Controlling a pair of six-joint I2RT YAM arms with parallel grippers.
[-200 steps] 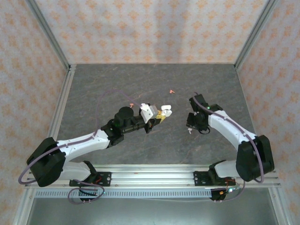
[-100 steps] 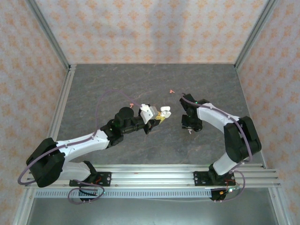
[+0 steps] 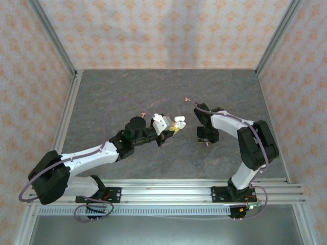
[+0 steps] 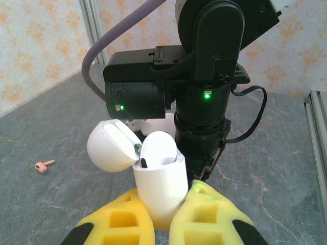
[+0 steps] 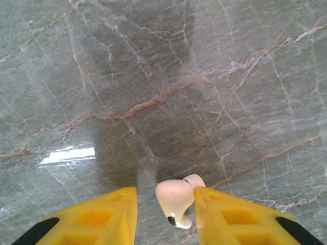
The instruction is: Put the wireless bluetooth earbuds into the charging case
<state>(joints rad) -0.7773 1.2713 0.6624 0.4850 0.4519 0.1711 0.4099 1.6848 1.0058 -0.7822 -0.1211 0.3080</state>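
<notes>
As left tool clamps case, lid gapes open.

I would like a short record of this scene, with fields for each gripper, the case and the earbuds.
left gripper: shut on case, held upright
case: lid open, one white earbud seated inside
right gripper: open, low over table
loose pink earbud: between right gripper's fingers, touching one, clear of the other
other pink earbuds: two on table, the second nearer the left arm
</notes>
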